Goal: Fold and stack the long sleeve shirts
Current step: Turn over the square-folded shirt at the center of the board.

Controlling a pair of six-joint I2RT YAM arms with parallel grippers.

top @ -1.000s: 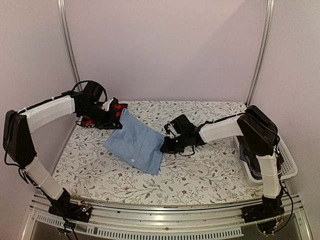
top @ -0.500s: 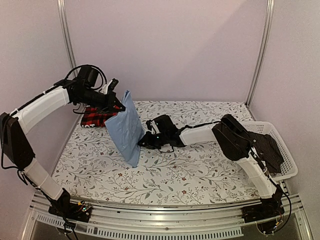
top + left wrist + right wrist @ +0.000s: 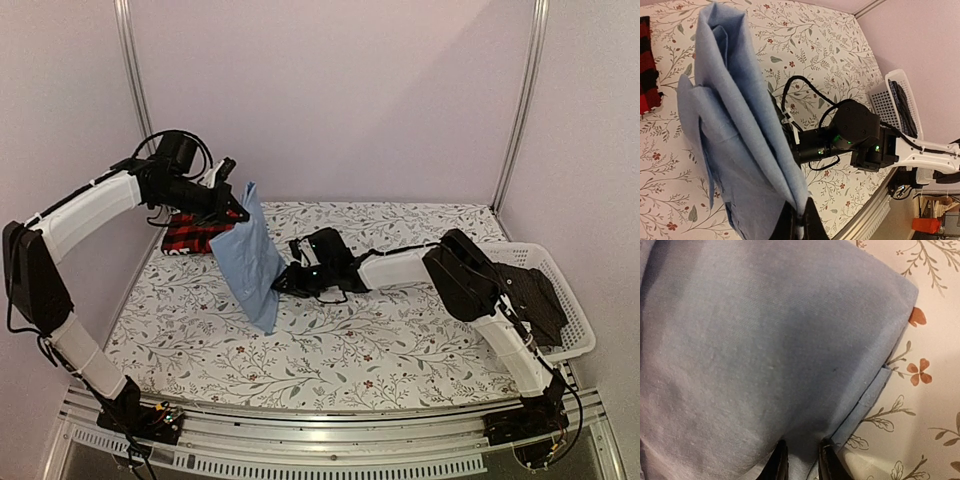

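Observation:
The folded light blue shirt [image 3: 252, 258] hangs upright with its lower part on the flowered table, held at one edge. My left gripper [image 3: 238, 211] is shut on its upper left edge; in the left wrist view the cloth [image 3: 735, 135] runs down into the closed fingers [image 3: 799, 226]. My right gripper [image 3: 283, 281] is slightly open at its lower right edge; the right wrist view shows the blue cloth [image 3: 765, 340] between the fingers [image 3: 801, 462]. The red-and-black plaid shirt [image 3: 190, 232] lies folded at the back left, behind the blue one. A dark shirt [image 3: 530, 290] lies in the basket.
A white plastic basket [image 3: 572, 320] stands at the right edge of the table. The table [image 3: 380, 340] has a flowered cloth. Metal posts [image 3: 135, 90] stand at the back corners, a rail [image 3: 330, 440] along the front.
My left gripper lifted its edge of the blue shirt higher, and my right gripper, staying low at the table, moved left and back toward the plaid shirt. In the last half second it moved only slightly.

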